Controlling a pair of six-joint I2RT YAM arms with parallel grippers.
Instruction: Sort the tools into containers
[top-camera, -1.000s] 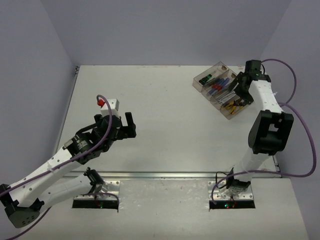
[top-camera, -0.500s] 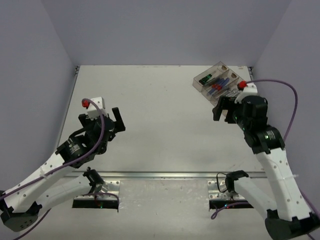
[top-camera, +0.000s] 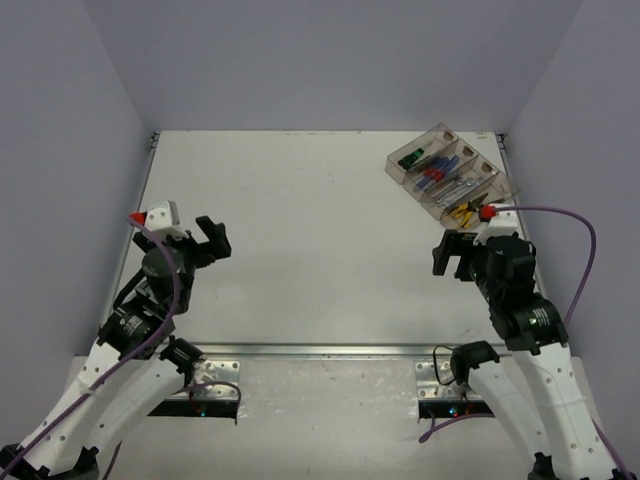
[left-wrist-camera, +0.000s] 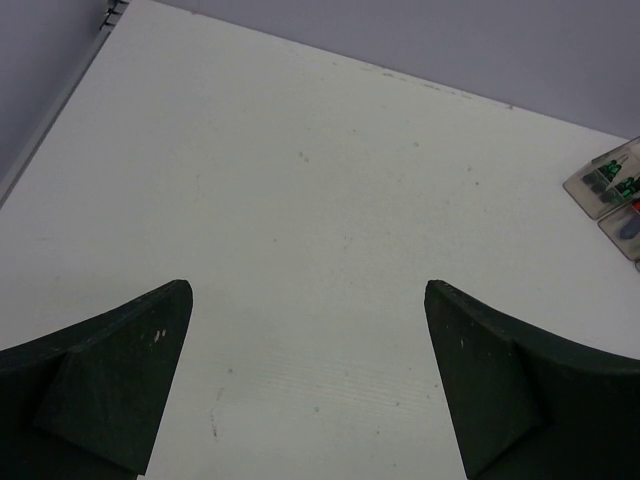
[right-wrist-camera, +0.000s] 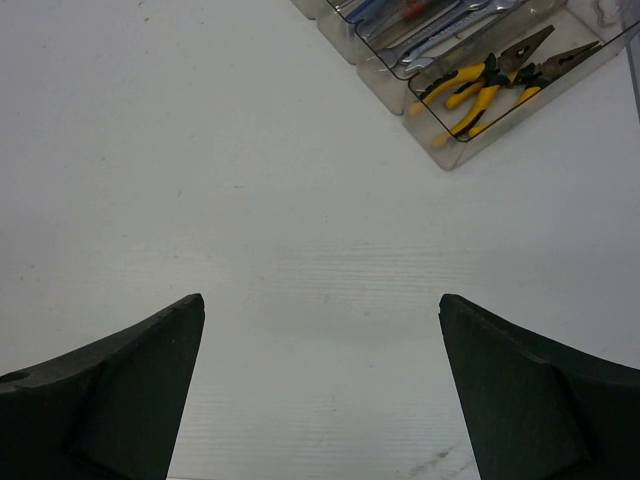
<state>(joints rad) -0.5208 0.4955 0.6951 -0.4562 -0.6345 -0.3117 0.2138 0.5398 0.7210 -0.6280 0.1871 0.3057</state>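
The containers (top-camera: 403, 172) are a clear tray of joined bins at the table's far right. In them lie the tools: green-handled screwdrivers (top-camera: 414, 158), blue-and-red screwdrivers (top-camera: 433, 171), silver wrenches (top-camera: 457, 188) and yellow-handled pliers (top-camera: 464, 210). The right wrist view shows the pliers (right-wrist-camera: 487, 84) and wrenches (right-wrist-camera: 440, 35) at its top right. My right gripper (top-camera: 451, 255) (right-wrist-camera: 321, 300) hangs open and empty over bare table, nearer than the tray. Far off at the left side, my left gripper (top-camera: 215, 238) (left-wrist-camera: 306, 290) is open and empty too. The left wrist view catches a corner of the tray (left-wrist-camera: 588, 176) at its right edge.
Grey walls close the table in at the back and on both sides. A metal rail (top-camera: 330, 350) runs along the near edge between the arm bases. Purple cables (top-camera: 560, 212) loop off both arms.
The right arm has pulled back from the tray toward the near edge, its jaws opening fully. The left arm has moved to the left and slightly farther from the near edge.
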